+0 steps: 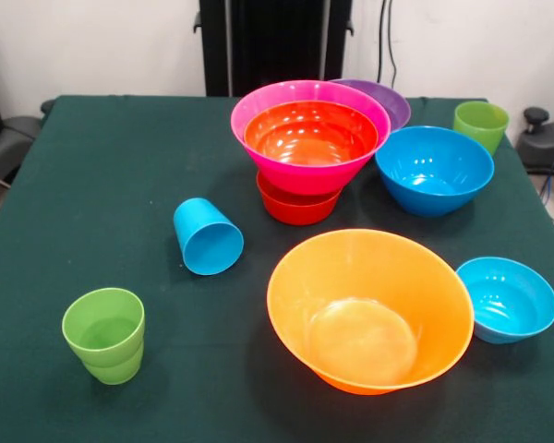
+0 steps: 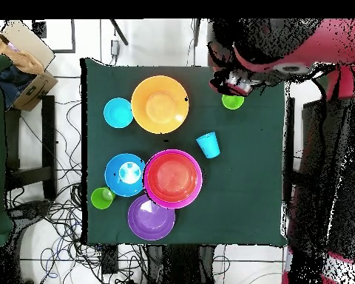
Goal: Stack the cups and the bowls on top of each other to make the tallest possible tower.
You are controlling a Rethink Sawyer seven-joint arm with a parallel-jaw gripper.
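so the gripper (image 2: 239,80) only shows in the overhead view, at the end of the red arm (image 2: 284,52), and it hangs high up, near a green cup (image 2: 233,101) at one corner of the table (image 2: 254,192). i cannot tell if it is holding tight or let go. in the front view that same green cup (image 1: 104,334) stands upright by itself, and it looks like two cups pushed one into the other.

near it a sky blue cup (image 1: 208,237) lies on its side with its mouth facing the camera. next comes the big orange bowl (image 1: 369,309), sitting open side up, with a small blue bowl (image 1: 507,299) just beside it.

in the middle is the tower (image 1: 305,152): a small red bowl (image 1: 295,208) at the bottom, a big pink bowl (image 1: 328,171) on top of it, and a red bowl (image 1: 310,134) sitting inside the pink one. a purple bowl (image 1: 388,100) peeks out from behind the pink bowl. a blue bowl (image 1: 434,170) sits right next to the tower, and another green cup (image 1: 481,125) stands just behind it.
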